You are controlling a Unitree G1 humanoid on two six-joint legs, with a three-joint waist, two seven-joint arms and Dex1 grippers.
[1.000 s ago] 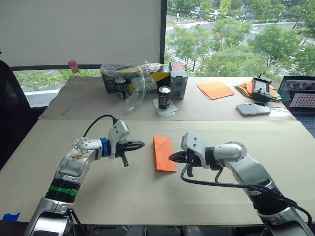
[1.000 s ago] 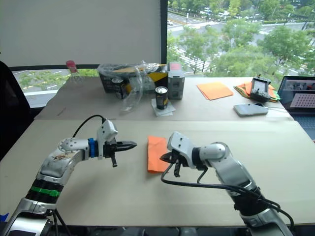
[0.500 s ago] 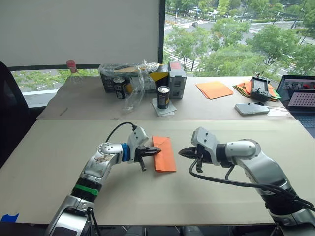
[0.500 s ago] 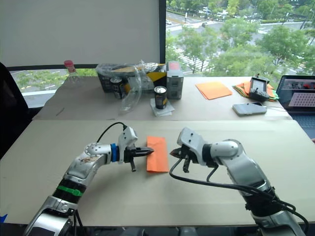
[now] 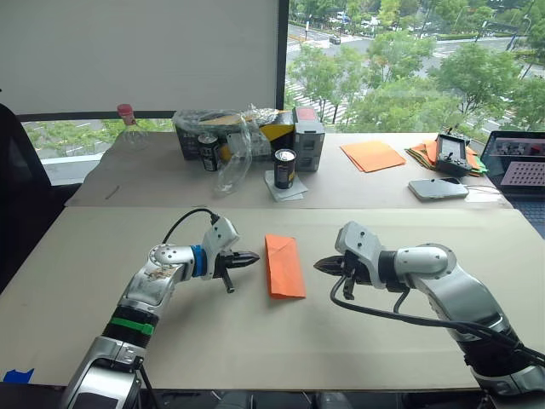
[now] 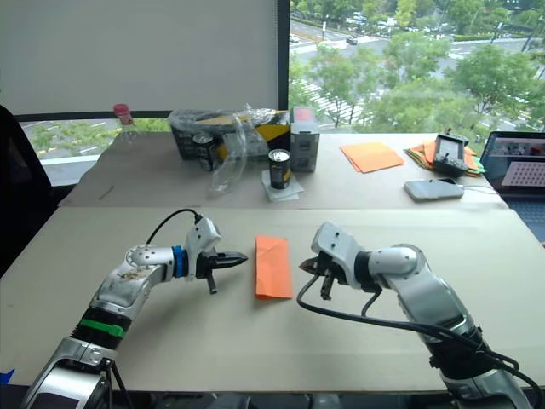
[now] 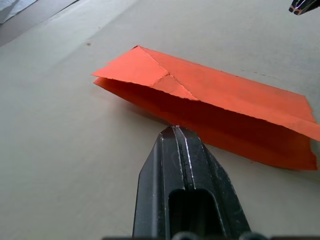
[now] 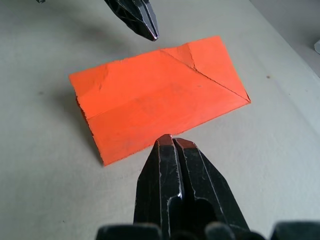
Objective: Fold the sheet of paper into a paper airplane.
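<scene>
1. The sheet of paper (image 5: 284, 265), folded into a narrow orange strip with one corner turned down, lies flat on the table (image 5: 358, 341) between both grippers.
2. The left gripper (image 5: 249, 257) and right gripper (image 5: 323, 264) hover just beside its long edges, fingers pressed together, holding nothing.
3. The next fold likely needs one tip pinning the strip while the other lifts an edge.

Bright orange, the sheet of paper (image 5: 284, 265) lies on my pale beige table (image 5: 255, 341), between my black-fingered left gripper (image 5: 252, 257), which wears a blue wrist band, and my black-tipped, silver-grey right gripper (image 5: 321, 264); a smooth orange sheet (image 5: 372, 156), a multicoloured paper pile (image 5: 423, 154) and a red-capped bottle (image 5: 128, 125) sit beyond
</scene>
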